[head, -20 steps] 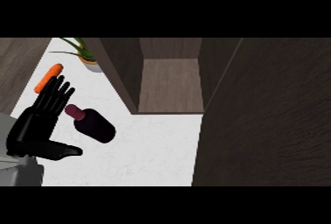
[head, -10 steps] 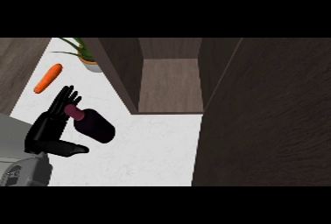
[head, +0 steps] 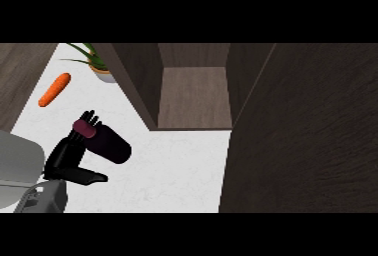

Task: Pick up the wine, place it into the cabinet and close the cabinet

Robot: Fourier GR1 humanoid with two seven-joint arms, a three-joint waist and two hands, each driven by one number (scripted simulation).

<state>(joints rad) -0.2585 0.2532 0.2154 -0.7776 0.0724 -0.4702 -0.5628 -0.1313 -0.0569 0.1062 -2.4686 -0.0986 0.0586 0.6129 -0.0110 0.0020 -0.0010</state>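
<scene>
The wine bottle [head: 105,143], dark maroon, stands upright on the white counter [head: 173,170] with its neck end pointing up-left. My left hand [head: 66,157] is right against the bottle's left side. Its fingers [head: 85,121] stand straight behind the neck, and its thumb [head: 87,176] sticks out to the right below the bottle's body. The hand is open. The dark wood cabinet [head: 196,95] stands open at the upper middle, its inside bare. Its open door [head: 306,130] fills the right side of the view. My right hand does not show.
An orange carrot [head: 55,90] lies on the counter at the upper left. A potted green plant [head: 99,66] stands beside the cabinet's left wall. A pale grey shape [head: 16,162] sits at the left edge, above my grey forearm [head: 46,198].
My left hand has moved to the right, from apart from the bottle to right against its left side. The bottle itself has stayed in place.
</scene>
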